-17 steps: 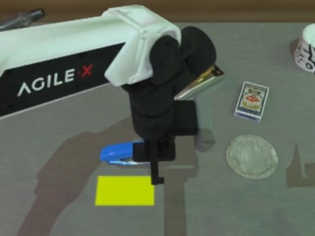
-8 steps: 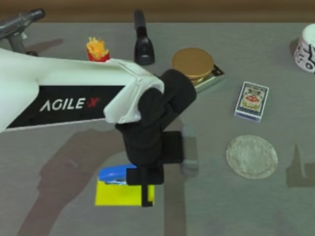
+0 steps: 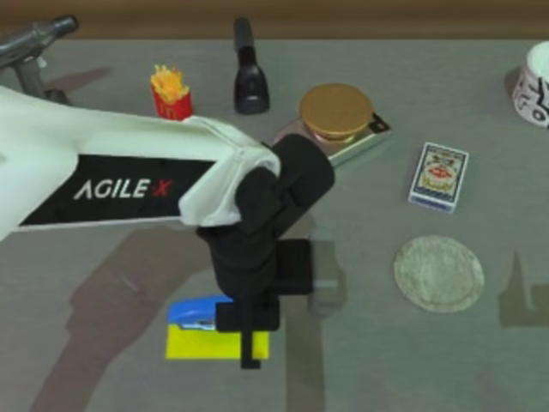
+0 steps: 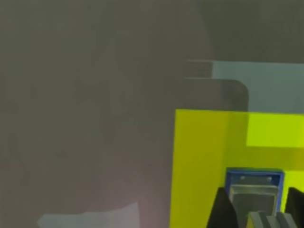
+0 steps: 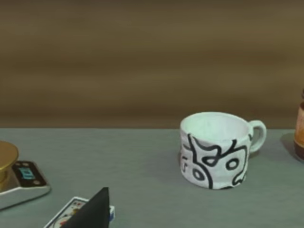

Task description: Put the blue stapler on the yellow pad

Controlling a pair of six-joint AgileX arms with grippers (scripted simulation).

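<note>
My left gripper (image 3: 249, 330) is shut on the blue stapler (image 3: 196, 311), holding it near its right end. The stapler lies lengthwise over the far edge of the yellow pad (image 3: 202, 345), and its left end shows past the wrist. Whether it rests on the pad I cannot tell. In the left wrist view the stapler's blue end (image 4: 254, 183) sits between the dark fingers (image 4: 221, 211) of the gripper (image 4: 256, 213), with the pad (image 4: 204, 161) under it. My right arm is parked outside the top view; a dark part of its gripper (image 5: 92, 211) shows.
Along the far side stand a fries box (image 3: 171, 93), a black scanner (image 3: 249, 69) and a scale with a brown disc (image 3: 336, 112). A card box (image 3: 439, 176), a grey disc (image 3: 438, 273) and a patterned mug (image 5: 216, 149) are to the right.
My left arm has carried the stapler toward the near edge, from beyond the pad to over its far edge. The objects at the back have come into sight.
</note>
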